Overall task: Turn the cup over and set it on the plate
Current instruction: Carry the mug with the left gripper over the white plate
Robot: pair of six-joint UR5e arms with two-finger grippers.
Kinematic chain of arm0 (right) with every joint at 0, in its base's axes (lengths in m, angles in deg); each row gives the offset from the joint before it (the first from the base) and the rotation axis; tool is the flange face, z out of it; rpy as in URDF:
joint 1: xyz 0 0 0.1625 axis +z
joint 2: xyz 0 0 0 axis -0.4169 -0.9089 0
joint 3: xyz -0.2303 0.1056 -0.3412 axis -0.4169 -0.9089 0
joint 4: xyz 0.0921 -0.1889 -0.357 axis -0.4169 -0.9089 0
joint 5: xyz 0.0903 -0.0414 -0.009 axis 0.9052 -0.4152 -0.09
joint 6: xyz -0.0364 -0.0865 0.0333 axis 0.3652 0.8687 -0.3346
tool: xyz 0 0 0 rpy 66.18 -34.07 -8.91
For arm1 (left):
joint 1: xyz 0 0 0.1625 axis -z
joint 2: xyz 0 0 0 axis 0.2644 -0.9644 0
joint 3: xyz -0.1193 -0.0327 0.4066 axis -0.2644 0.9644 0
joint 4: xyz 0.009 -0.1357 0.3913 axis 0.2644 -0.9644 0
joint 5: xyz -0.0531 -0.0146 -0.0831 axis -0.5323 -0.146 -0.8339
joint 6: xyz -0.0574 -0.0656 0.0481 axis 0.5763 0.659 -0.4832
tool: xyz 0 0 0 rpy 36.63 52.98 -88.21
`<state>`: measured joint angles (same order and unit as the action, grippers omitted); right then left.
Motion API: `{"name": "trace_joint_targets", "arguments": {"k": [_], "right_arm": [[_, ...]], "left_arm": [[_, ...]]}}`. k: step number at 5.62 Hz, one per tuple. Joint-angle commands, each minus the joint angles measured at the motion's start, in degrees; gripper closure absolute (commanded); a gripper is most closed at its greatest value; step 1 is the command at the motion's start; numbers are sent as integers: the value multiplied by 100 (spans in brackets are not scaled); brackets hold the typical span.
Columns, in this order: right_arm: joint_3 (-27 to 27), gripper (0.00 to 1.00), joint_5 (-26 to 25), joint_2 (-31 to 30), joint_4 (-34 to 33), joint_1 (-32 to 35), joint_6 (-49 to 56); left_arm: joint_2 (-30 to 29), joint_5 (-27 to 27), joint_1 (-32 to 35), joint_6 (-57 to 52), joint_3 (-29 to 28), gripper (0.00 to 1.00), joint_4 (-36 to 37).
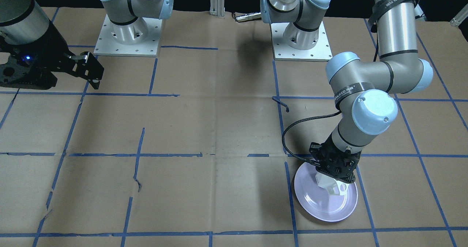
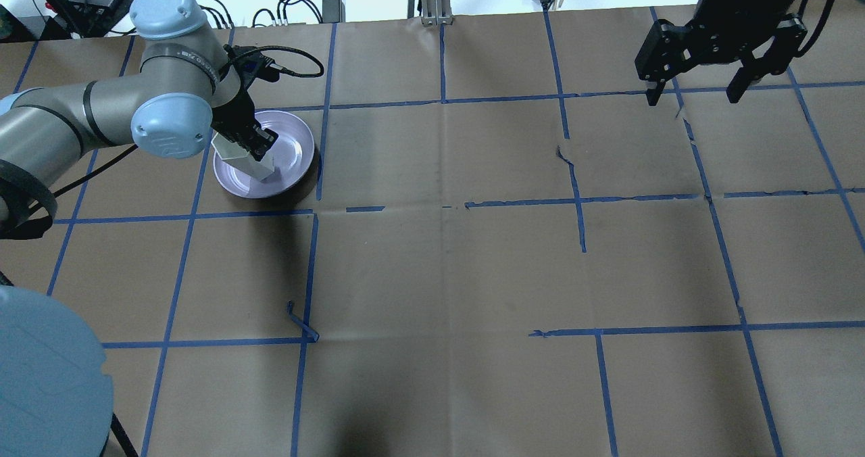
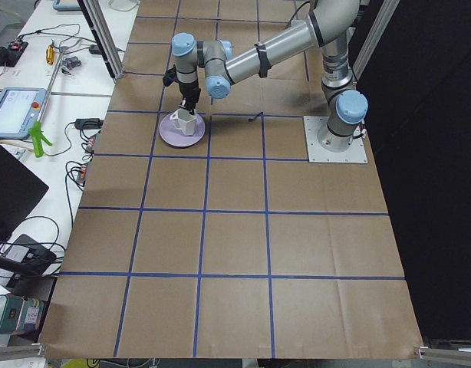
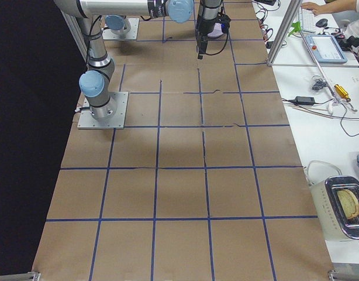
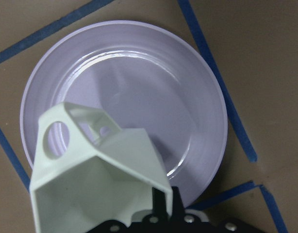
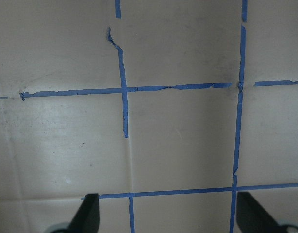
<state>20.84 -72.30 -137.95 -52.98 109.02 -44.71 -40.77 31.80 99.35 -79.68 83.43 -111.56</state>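
Broadly, the table (image 2: pixel 439 274), papered brown and gridded with blue tape, fills every view. The left arm (image 2: pixel 101 115) comes in from the overhead view's left. Its elbow is bent and its wrist is turned down over a far-left square. The right arm (image 1: pixel 18 20) hangs well apart at the table's other end, above bare paper. The right gripper (image 2: pixel 693 92) has its jaws spread wide with nothing between them.

The plate (image 5: pixel 139 63) is round, glossy and pale lavender with a shallow raised rim. It lies flat on the paper just beside a tape line. The cup (image 5: pixel 91 165) is white and faceted, with its mouth up toward the wrist camera. Its angular loop handle points away from the fingers, and the cup is over the part of the plate nearest the robot. The left gripper (image 1: pixel 339 179) is clamped on the cup's wall at the rim.

The left wrist view shows the cup's hollow inside and the opening of its handle. From overhead the gripper hides most of the cup. The front view shows the cup's lower body under the gripper. From the left end the cup seems to stand on the plate, though it is too small there to tell whether the base touches
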Motion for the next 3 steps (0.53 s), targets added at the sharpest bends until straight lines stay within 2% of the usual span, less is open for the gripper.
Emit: {"name": "trace_joint_targets", "arguments": {"k": [1,2,3], "right_arm": [[0,0,0,0,0,0,0],[0,0,0,0,0,0,0],[0,0,0,0,0,0,0]], "left_arm": [[-76,17,123,44,12,72,32],[-50,-9,133,44,-5,4,50],[46,-1,142,184,-101,3,-54]]}}
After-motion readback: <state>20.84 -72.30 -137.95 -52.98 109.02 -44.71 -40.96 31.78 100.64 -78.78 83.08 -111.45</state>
